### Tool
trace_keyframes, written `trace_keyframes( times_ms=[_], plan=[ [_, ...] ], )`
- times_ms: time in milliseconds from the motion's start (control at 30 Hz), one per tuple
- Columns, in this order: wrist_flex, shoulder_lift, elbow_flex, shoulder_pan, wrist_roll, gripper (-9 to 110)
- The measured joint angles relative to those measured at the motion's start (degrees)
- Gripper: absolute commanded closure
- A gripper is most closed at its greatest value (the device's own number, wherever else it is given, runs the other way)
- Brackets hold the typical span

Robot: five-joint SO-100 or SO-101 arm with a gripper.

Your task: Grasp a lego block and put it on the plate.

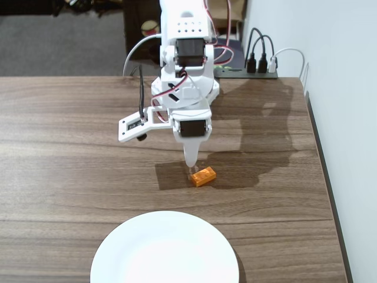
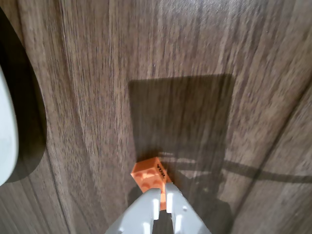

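Observation:
A small orange lego block [image 1: 203, 176] lies flat on the wooden table, a little beyond the far rim of the big white plate [image 1: 165, 253]. My gripper [image 1: 190, 168] points straight down at the block's left end. In the wrist view the two white fingers [image 2: 146, 207] stand almost together with only a thin slit between them, their tips over the near end of the block [image 2: 148, 174]. The block is wider than that slit and rests on the table. A sliver of the plate [image 2: 6, 141] shows at the left edge of the wrist view.
The arm's base [image 1: 185, 82] stands at the back of the table. A power strip with plugs [image 1: 259, 68] sits behind it on the right. The table's right edge [image 1: 321, 159] runs along a white wall.

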Motion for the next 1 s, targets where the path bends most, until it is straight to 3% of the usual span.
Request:
trace_keyframes(
  times_ms=[300, 667, 1000],
  plan=[
    [-1.49, -2.11, -0.18, -2.81, 0.79, 89],
    [-2.02, -3.34, -0.18, -8.26, -1.85, 89],
    [-2.02, -4.92, 1.23, -6.86, -2.55, 89]
  ],
)
